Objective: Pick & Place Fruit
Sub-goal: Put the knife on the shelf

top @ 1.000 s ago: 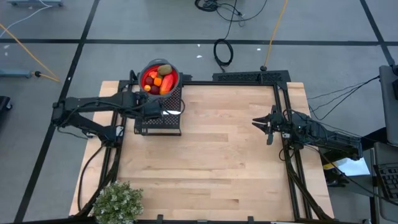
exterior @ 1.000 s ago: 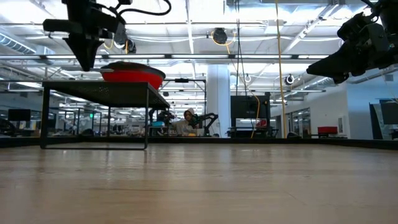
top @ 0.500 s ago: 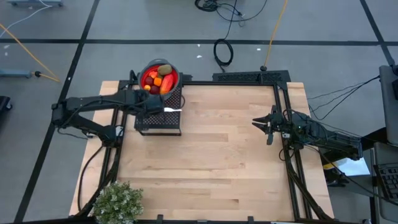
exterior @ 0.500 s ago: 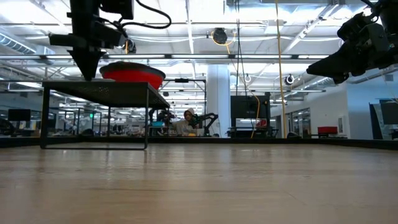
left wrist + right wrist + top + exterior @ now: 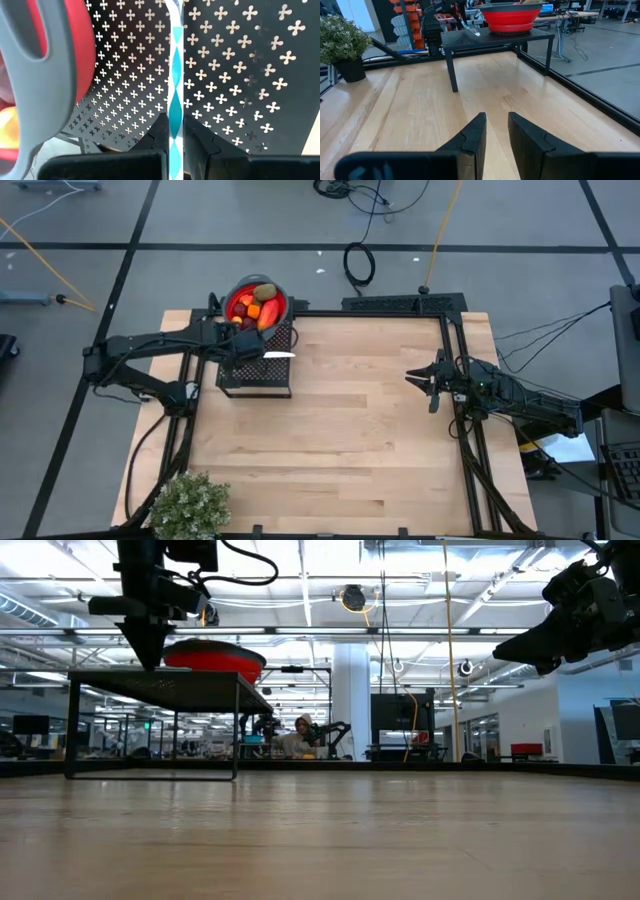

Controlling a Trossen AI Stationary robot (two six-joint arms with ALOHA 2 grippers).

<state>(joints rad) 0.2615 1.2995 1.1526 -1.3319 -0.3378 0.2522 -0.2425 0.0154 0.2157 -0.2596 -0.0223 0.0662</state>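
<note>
I am pinching the knife (image 5: pixel 175 100) in my left gripper (image 5: pixel 173 132) over the rack (image 5: pixel 255 375), keeping it level beside the bowl (image 5: pixel 257 305) holding the fruit (image 5: pixel 262 306), right gripper (image 5: pixel 492 131) waiting narrowly open.

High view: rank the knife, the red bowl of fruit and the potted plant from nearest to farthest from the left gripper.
1. The knife, on the black perforated stand; the left gripper is shut on its handle.
2. The red bowl of fruit, just beyond, on the stand's far end.
3. The potted plant, farthest, at the table's near left corner.
</note>
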